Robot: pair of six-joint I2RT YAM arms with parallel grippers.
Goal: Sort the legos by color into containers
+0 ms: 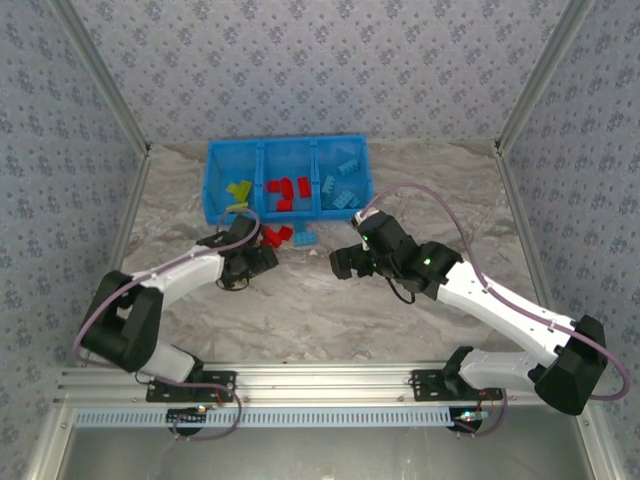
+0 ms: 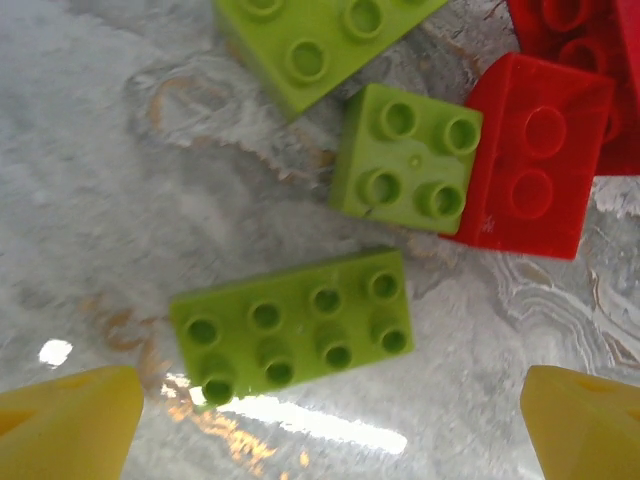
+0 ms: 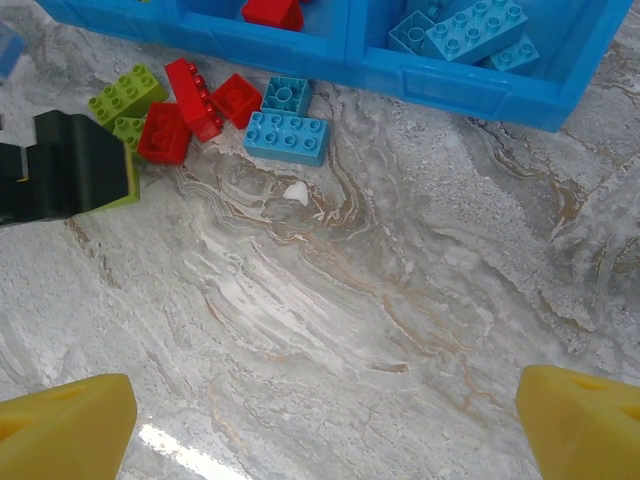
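Three green legos point(image 2: 295, 325) lie under left gripper point(image 2: 328, 425); its jaws and right gripper's point(image 3: 325, 430) gape.

Table point(image 1: 330, 310): glossy grey-white marbled top with tan veins. Walls point(image 1: 300, 60): pale blue-grey paper with a small repeating flower print, at the back and on both sides. Metal posts point(image 1: 537, 75) slant up from the back corners. Aluminium rail point(image 1: 330, 382) along the near edge. Overhead light; bright glare streak point(image 2: 310, 420) on the table, left wrist view.
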